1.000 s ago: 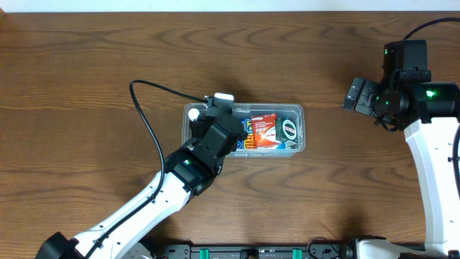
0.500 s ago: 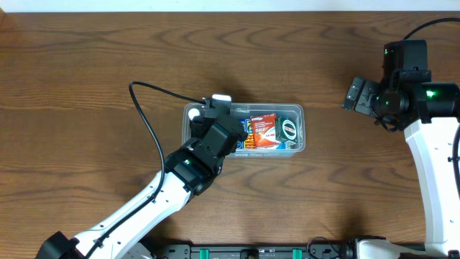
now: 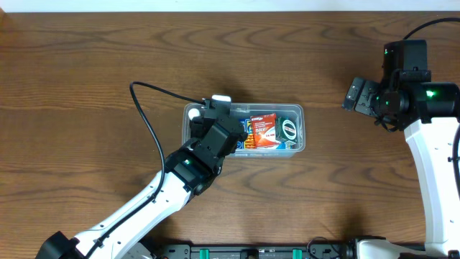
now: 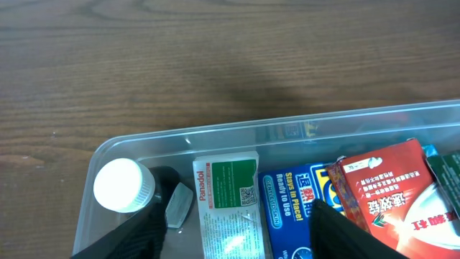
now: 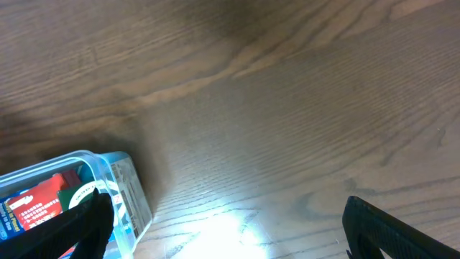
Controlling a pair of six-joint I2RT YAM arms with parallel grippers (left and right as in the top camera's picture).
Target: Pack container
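Left end effector (image 4: 237,216) hangs spread open over the container (image 4: 287,125); right end effector (image 5: 226,208) stands wide open, well apart.

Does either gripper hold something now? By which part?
Nothing is held. Left gripper open, clear of the Panadol box in the container; right gripper open too.

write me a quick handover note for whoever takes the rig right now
Left end effector: open, low over the left end of the container, fingers straddling the white and green box and the blue box, gripping nothing.
Right end effector: open, empty, off to the right above the table.
Done: white-capped bottle, both boxes and red packet lie in the container.
Left: overhead shows nothing more to pack; probably just lift the left arm clear.
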